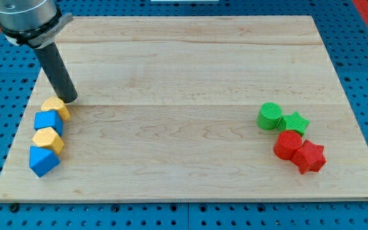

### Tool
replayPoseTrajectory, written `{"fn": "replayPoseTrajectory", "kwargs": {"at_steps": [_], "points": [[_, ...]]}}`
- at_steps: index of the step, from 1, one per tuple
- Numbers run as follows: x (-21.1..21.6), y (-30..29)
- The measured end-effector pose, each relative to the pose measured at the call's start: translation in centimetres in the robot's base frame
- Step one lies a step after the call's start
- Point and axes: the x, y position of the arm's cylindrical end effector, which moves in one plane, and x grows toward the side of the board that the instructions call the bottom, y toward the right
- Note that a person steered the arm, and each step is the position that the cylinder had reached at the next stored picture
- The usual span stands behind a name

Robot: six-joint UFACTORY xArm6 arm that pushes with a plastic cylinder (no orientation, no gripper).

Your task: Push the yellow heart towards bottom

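Centrally, a pale wooden board (190, 96) is seen lying on a blue pegboard (363, 76), blocks gathered at two of its sides. No pincer is fitted, so no grip state can be told: only a dark rod (55, 69) is seen, its tip (69, 99) set touching the top edge of a yellow block (56, 107), taken as the heart, at the view's left. Below it, a column is formed by a blue block (48, 122), a second yellow block (48, 140) and a blue triangular block. At the view's right, a green cylinder (269, 117) is pressed beside a green star (295, 122), with a red cylinder (289, 145) and red star (310, 157) just below.
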Motion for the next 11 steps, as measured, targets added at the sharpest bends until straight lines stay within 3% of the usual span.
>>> {"fn": "replayPoseTrajectory", "kwargs": {"at_steps": [1,2,6,7,8,9,11], "points": [[0.0,0.2],[-5.7,-2.2],[6.2,-2.8],[6.4,-2.9],[5.1,-8.2],[6.0,-9.2],[18.6,-8.3]]}}
